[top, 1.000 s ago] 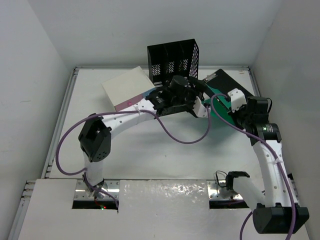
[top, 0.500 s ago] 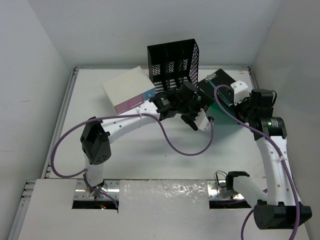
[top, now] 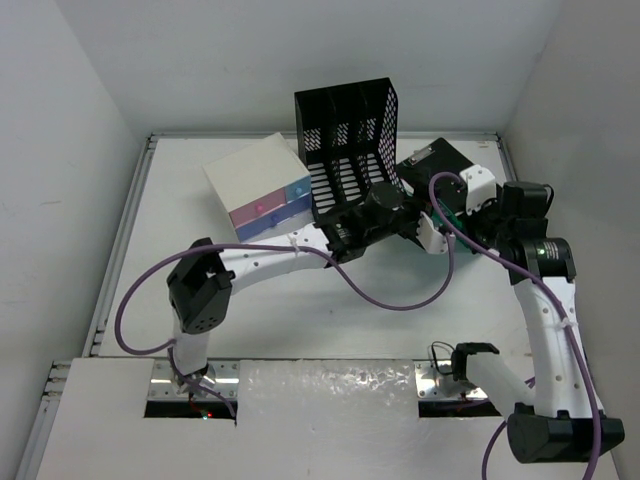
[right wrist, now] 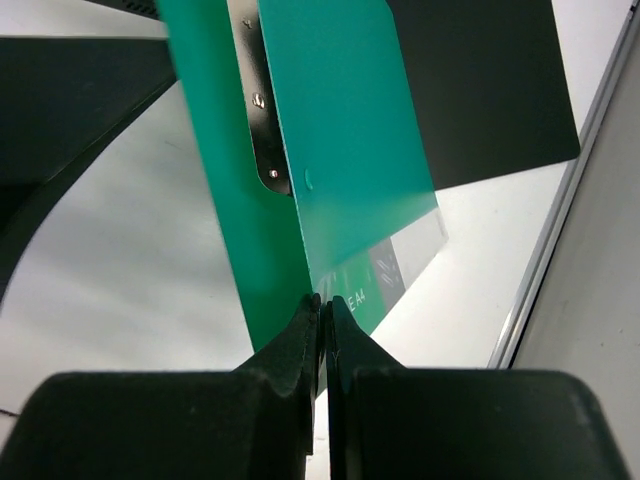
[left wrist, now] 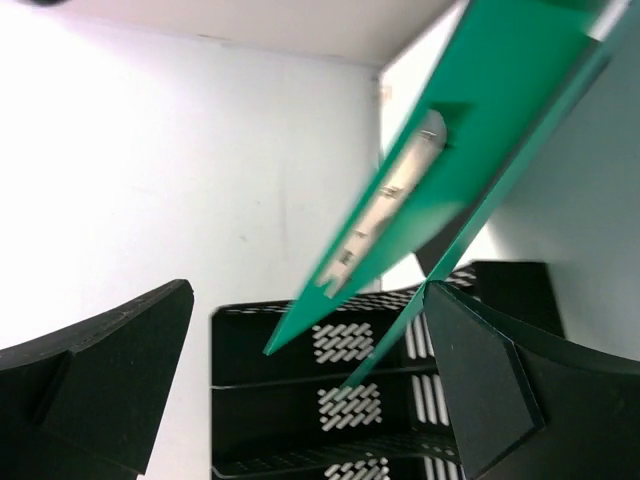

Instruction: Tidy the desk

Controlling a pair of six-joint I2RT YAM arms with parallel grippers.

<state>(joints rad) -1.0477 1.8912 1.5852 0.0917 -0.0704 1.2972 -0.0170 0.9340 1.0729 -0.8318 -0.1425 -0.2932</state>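
1 tabletop [top: 300, 330], white, under everything. 1 black mesh file rack [top: 348, 130], upright at the far edge. 1 drawer box [top: 255, 180] beside it, contents hidden. 1 green folder [right wrist: 340, 170]. 1 black board [right wrist: 480, 90]. 2 pincers: left pincer [left wrist: 300, 380] spread wide, holding nothing, facing the rack; right pincer [right wrist: 322, 300] clamped on the green folder's edge.

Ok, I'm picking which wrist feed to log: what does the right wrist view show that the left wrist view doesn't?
Only right wrist: the right claw shut on the green folder at its edge, a black folder beyond, the desk and its rim. Both: parts of the open left claw and the black mesh file rack, and the green folder.
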